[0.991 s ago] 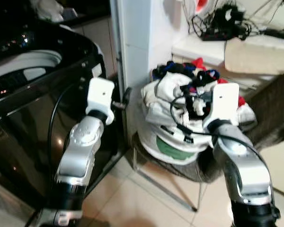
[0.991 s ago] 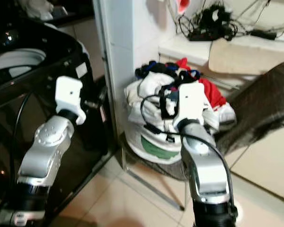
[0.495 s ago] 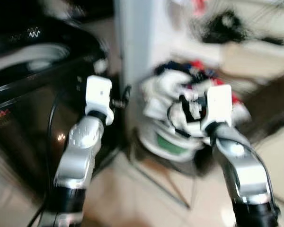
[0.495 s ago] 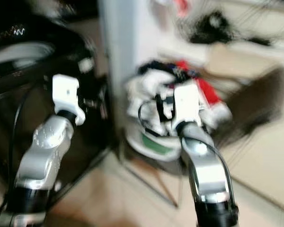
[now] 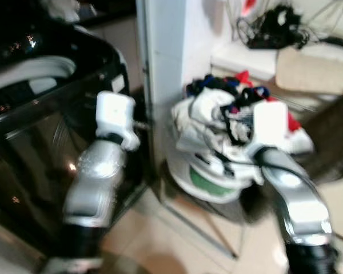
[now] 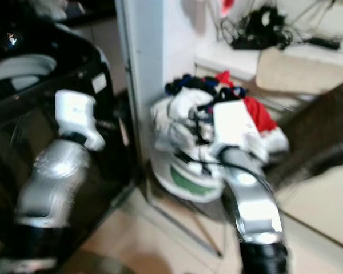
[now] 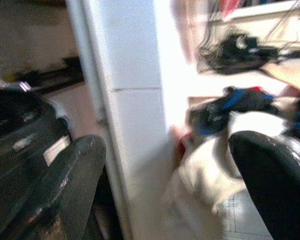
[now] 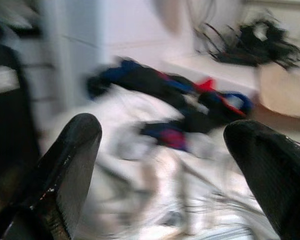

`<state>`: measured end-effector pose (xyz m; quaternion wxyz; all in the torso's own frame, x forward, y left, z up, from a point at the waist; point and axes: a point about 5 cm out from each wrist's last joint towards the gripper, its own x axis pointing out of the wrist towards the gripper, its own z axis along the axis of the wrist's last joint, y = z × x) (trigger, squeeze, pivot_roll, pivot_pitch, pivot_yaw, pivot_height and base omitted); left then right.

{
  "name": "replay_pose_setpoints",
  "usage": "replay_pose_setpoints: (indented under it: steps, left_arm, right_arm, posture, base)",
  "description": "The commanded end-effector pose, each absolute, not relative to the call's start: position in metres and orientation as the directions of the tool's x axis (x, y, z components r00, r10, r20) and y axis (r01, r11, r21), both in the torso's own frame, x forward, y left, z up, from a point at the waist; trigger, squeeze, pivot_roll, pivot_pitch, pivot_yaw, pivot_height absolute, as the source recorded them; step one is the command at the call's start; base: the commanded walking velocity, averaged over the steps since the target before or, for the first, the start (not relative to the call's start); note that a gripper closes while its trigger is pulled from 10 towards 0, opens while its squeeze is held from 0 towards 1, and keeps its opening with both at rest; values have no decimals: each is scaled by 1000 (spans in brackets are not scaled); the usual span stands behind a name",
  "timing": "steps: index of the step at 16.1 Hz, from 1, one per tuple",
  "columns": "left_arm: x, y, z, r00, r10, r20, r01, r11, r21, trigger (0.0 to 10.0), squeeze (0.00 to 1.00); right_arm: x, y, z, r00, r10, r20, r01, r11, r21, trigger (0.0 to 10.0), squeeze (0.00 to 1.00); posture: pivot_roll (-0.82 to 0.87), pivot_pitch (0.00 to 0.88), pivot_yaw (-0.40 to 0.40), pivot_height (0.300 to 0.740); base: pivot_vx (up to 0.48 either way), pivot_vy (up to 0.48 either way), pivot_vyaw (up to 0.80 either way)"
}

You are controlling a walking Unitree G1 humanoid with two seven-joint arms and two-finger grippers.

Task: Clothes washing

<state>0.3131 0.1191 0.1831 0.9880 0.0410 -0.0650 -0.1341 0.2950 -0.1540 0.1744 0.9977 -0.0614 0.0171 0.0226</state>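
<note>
A heap of clothes (image 5: 223, 134), mostly white with red, blue and black pieces, fills a basket (image 5: 217, 197) on a metal frame. A black top-loading washing machine (image 5: 40, 114) stands to the left with its pale drum opening (image 5: 31, 71) showing. My left arm (image 5: 100, 171) is raised in front of the machine. The left gripper (image 7: 167, 145) is open, facing the white pillar (image 7: 135, 100) and the edge of the heap. My right arm (image 5: 286, 188) reaches toward the heap. The right gripper (image 8: 162, 130) is open just short of the clothes (image 8: 180, 105), holding nothing.
A white pillar (image 5: 160, 68) separates the machine from the basket. Behind the heap, a ledge carries tangled black cables (image 5: 271, 28) and a beige pad (image 5: 314, 68). Dark fabric (image 5: 331, 137) hangs at the right. Tiled floor (image 5: 171, 245) lies below.
The whole picture has shaken and shifted with the camera. Both arms keep about the same raised pose before the machine and the heap.
</note>
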Motion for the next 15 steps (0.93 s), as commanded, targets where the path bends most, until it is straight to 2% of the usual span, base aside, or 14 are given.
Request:
replay_pose_setpoints:
  steps: [1,15]
  left_arm:
    - [314,129,191,961,-241,134,226,967,120,10000,0]
    - [314,132,193,961,-240,137,222,965,137,10000,0]
  right_arm:
    - [296,-147,182,998,67,-3,-67,993,-102,10000,0]
    - [299,-145,192,994,100,38,-94,988,-123,10000,0]
  posture:
    - [-59,0,0,740]
    - [-61,0,-3,740]
  base:
    - [375,0,0]
    - [368,0,0]
